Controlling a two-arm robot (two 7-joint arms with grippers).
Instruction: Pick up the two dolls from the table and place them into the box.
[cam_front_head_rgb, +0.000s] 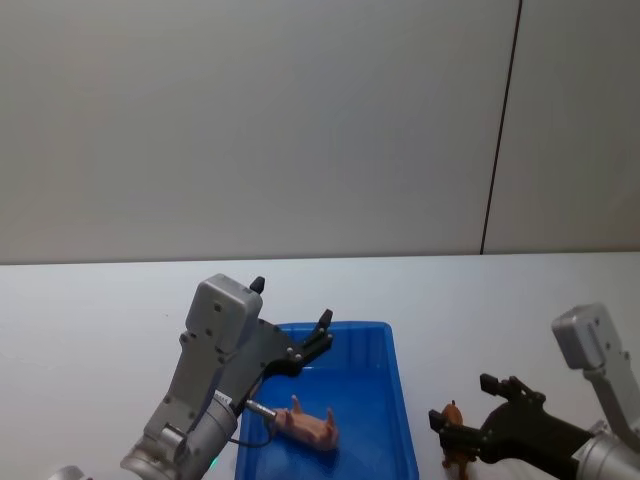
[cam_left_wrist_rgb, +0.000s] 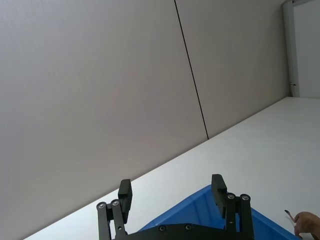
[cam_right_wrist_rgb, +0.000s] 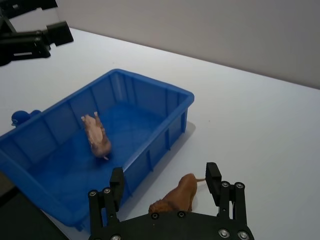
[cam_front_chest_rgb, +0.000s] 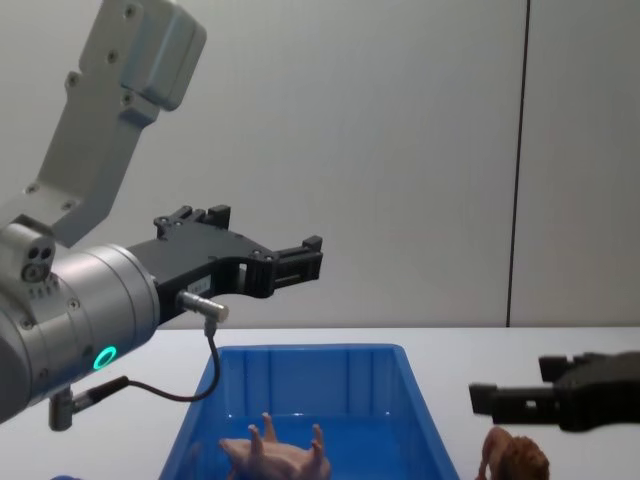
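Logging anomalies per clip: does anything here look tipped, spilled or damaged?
The pig lies tipped over in the box, legs in the air, not standing. The lion stands upright on the table beside the box, below the open fingers of the right gripper. No damage or spill shows.

pale pink pig (cam_front_head_rgb: 312, 428) down on its side, legs up, inside the bright blue box (cam_front_head_rgb: 402, 400), lower centre of the head view; brown lion (cam_front_chest_rgb: 515, 458) standing on the white table (cam_front_head_rgb: 90, 310), just right of the box
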